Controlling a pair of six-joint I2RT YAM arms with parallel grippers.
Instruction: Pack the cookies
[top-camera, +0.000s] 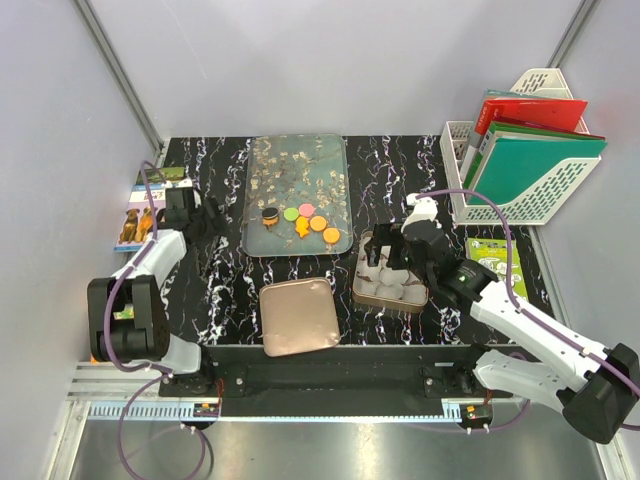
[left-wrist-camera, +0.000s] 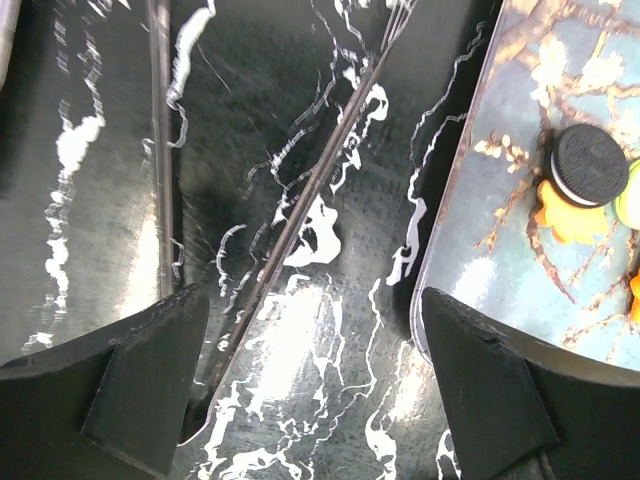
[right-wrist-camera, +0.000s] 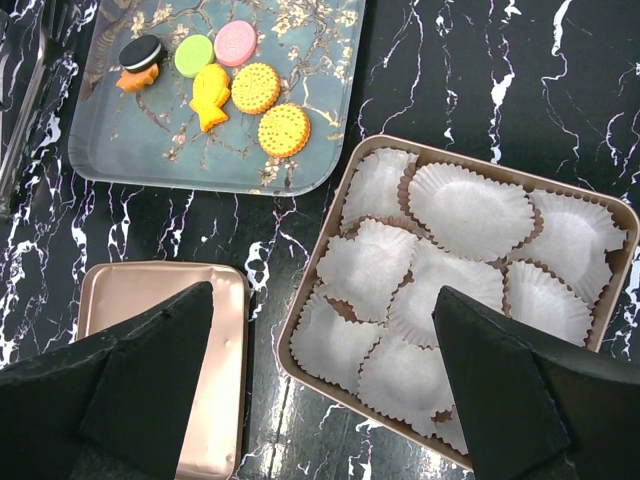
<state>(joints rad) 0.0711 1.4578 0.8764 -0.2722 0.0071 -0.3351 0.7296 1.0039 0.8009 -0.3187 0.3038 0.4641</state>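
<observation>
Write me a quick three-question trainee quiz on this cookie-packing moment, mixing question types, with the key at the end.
1. Fill in the blank: the jaws of the left gripper and the right gripper both stand ____ and hold nothing.
2. True or false: some of the cookies already lie in the tin.
3. Where is the rose-gold lid?
A. Closed on the tin
B. Flat on the table, beside the tin
C. In the right gripper

Key
1. open
2. False; all the cookies in view lie on the tray.
3. B
</observation>
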